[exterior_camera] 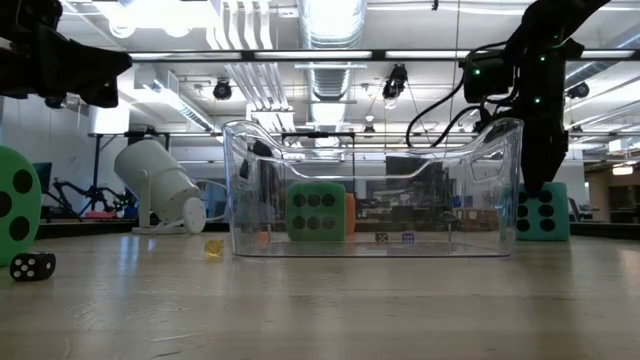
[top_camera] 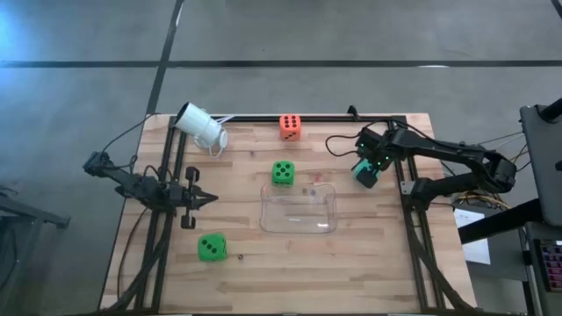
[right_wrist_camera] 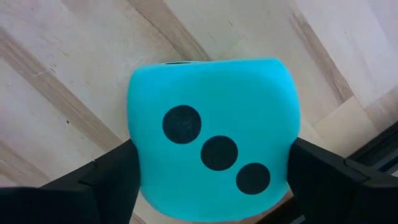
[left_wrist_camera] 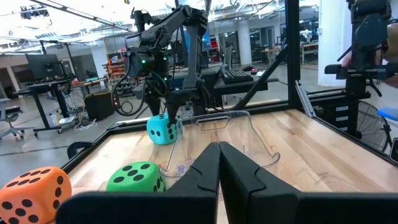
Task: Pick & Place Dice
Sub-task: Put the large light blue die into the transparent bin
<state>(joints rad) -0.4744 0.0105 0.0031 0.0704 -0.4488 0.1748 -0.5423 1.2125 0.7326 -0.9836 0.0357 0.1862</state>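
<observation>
The teal die (right_wrist_camera: 211, 124) sits on the table's right side, near the far edge, with its three-pip face up. My right gripper (right_wrist_camera: 211, 177) stands over it, pointing down, with a finger on each side. Near the table's left edge my left gripper (top_camera: 207, 199) waits level, shut on nothing. One green die (top_camera: 282, 173) rests on the table just beyond the clear bin (top_camera: 299, 209). Another green die (top_camera: 211, 247) lies near the front left. The orange die (top_camera: 290, 126) sits by the far edge. My right gripper comes from above, pointing down, and has the teal die between its two fingers. One finger (right_wrist_camera: 115, 177) meets the die's side (right_wrist_camera: 138, 162), the other the opposite side (right_wrist_camera: 290, 162). The die stays upright, and in the low view its bottom (exterior_camera: 543, 234) rests on the table.
A white cylindrical camera (top_camera: 200, 125) lies tipped at the far left corner. A black rail (top_camera: 263, 118) runs along the far edge. A tiny black die (exterior_camera: 32, 265) and a small yellow bit (exterior_camera: 214, 247) lie on the wood near the bin.
</observation>
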